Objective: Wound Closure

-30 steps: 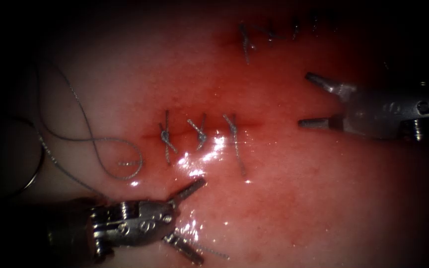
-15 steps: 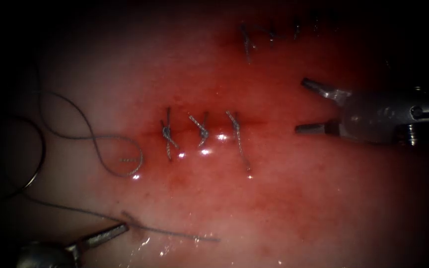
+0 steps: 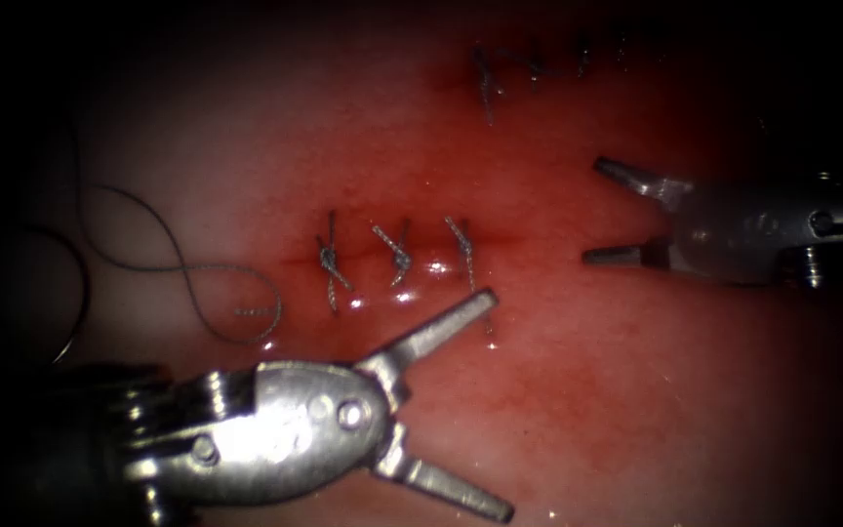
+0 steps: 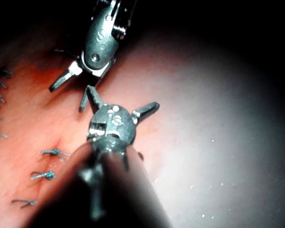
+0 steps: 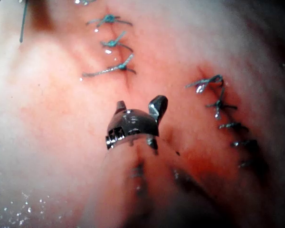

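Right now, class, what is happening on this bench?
Two needle drivers hover over the tissue, both with jaws open and holding nothing. The left tool sits below the cut, which carries three tied stitches. The right tool waits to its right. Loose thread lies curled on the tissue left of the cut. I cannot make out the needle for certain.

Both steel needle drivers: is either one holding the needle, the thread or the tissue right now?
Nothing is held. The left steel needle driver and the right one both stand open and empty above the tissue. The loose grey thread lies left of the cut.
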`<state>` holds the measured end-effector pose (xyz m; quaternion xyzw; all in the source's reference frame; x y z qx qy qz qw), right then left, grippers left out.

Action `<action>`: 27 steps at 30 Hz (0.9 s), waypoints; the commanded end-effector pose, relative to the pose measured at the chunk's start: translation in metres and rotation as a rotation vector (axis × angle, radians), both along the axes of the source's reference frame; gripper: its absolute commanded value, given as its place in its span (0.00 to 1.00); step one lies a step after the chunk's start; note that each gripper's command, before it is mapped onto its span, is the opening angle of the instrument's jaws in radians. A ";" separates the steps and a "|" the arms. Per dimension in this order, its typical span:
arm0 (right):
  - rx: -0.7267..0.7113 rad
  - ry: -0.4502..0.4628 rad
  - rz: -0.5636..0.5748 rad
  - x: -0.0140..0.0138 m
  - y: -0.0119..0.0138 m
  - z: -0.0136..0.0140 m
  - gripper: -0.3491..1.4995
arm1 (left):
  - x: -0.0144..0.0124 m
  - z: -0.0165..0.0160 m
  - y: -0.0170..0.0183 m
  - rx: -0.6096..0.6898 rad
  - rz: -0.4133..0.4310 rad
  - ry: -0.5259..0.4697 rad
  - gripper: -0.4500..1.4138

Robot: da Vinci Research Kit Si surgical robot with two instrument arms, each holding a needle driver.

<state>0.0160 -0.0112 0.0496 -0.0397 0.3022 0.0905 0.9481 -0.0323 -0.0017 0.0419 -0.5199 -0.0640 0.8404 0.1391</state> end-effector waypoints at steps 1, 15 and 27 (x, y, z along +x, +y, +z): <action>-0.001 0.002 -0.001 0.0007 -0.0002 0.0006 0.88 | -0.0007 0.0016 0.0002 -0.030 -0.004 0.029 0.79; 0.004 0.003 0.009 0.0008 -0.0003 0.0007 0.84 | -0.0006 0.0150 -0.0009 -0.126 0.084 0.326 0.79; 0.002 0.003 0.010 0.0010 -0.0005 0.0008 0.82 | -0.0018 0.0153 -0.0008 -0.226 0.171 0.324 0.57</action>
